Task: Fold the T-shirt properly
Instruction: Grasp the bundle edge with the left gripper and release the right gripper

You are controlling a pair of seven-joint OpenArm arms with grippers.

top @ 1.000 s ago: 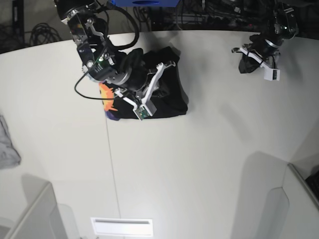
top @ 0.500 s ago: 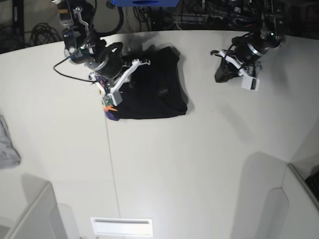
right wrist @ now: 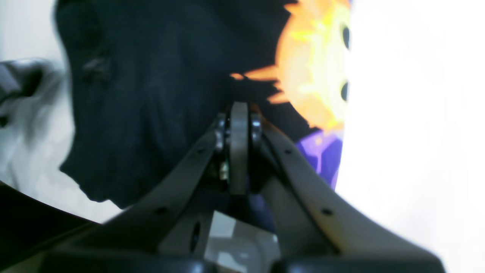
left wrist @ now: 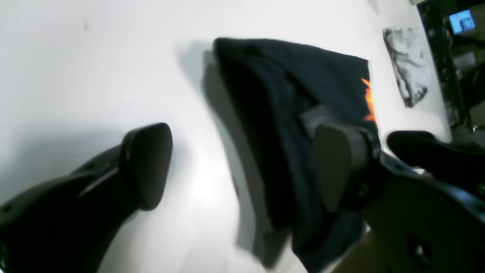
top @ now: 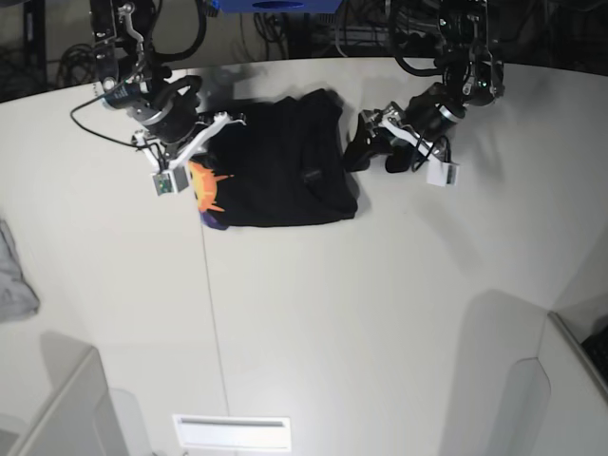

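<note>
The shirt [top: 280,166] lies folded on the white bench [top: 380,313], its orange sun print showing at one edge. My left gripper [left wrist: 242,167] stands wide at the shirt's edge, holding nothing. My right gripper [right wrist: 238,125] is pressed closed above the print, empty.

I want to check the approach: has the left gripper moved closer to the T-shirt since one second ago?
Yes. In the base view the left gripper has moved leftward, to the T-shirt's right edge.
</note>
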